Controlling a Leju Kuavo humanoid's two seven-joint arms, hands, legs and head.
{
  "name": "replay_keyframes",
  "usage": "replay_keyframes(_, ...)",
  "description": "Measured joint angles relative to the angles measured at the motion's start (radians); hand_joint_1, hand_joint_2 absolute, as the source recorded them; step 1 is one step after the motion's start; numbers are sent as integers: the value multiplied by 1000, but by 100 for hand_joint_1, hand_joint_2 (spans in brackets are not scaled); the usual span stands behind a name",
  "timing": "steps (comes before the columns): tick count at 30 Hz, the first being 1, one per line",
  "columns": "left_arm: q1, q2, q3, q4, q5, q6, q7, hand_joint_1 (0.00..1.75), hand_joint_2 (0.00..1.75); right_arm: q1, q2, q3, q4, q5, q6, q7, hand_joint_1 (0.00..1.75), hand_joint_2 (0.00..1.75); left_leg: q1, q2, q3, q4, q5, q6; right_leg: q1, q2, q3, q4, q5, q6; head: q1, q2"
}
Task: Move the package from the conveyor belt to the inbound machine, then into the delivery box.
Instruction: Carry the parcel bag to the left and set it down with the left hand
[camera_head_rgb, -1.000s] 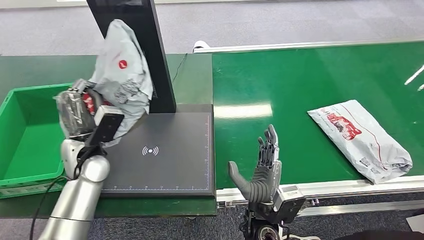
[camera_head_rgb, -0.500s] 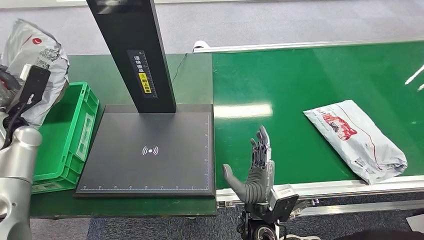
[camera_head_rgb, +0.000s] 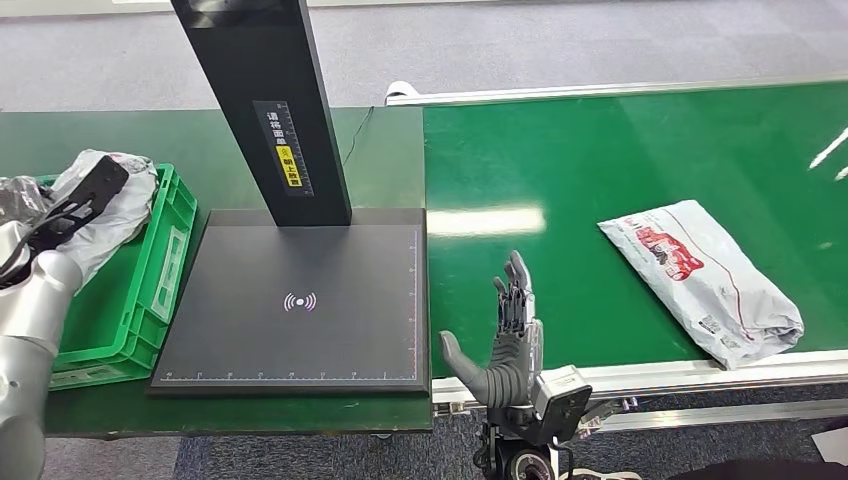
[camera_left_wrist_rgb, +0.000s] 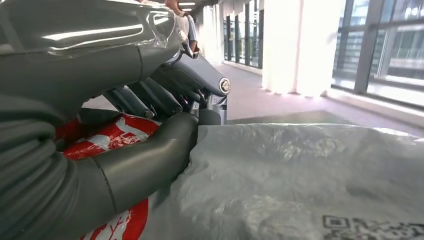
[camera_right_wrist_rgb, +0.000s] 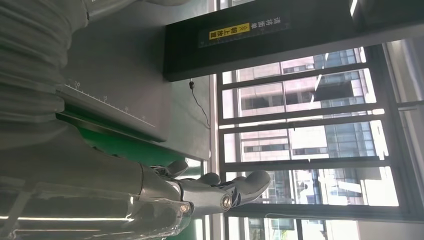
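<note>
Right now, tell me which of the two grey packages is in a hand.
The package over the green crate, gripped by the left hand; the other package lies untouched on the conveyor belt.

I see the box (camera_head_rgb: 150, 290) at far left on the desk (camera_head_rgb: 390, 150), the scanner pad (camera_head_rgb: 300, 300) to its right, the belt (camera_head_rgb: 620, 200) further right carrying a package (camera_head_rgb: 700, 275).

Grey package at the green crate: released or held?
Held: left hand fingers wrap the grey package above the green crate.
</note>
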Motion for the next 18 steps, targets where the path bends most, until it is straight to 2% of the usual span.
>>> replay_keyframes(1,2,0,0,5,-3,-9,0,161,175,-1,0,0,0,0,0,1,0,175,0,0,0,0,0,0,0,0,0,0,0,0,0,0)
replay_keyframes(2,4,0,1,10,-6,-16,0,130,175,-2,0,0,0,0,0,2,0,175,0,0,0,0,0,0,0,0,0,0,0,0,0,0)
replay_keyframes(4,7,0,1,18,-12,-28,0,45,175,-5,0,0,0,0,0,3,0,175,0,0,0,0,0,0,0,0,0,0,0,0,0,0)
replay_keyframes(5,8,-1,1,21,-14,-33,2,14,175,-5,1,0,0,0,0,3,0,175,0,0,0,0,0,0,0,0,0,0,0,0,0,0)
replay_keyframes(6,9,-1,1,23,-16,-36,4,0,175,-6,1,0,0,1,0,3,0,175,0,0,0,0,0,0,0,0,0,0,0,0,0,0)
replay_keyframes(9,10,-2,10,26,-12,-8,6,0,175,-6,1,0,0,2,0,3,0,175,0,0,0,0,0,0,0,0,0,0,0,0,0,0)
replay_keyframes(14,10,-3,47,25,-3,97,-13,0,175,-6,1,1,0,2,0,3,0,175,0,0,0,0,0,0,0,0,0,0,0,0,0,0)
replay_keyframes(18,11,2,88,12,27,249,-84,0,175,-6,1,1,0,0,-2,3,0,175,0,0,0,0,0,0,0,0,0,0,0,0,0,0)
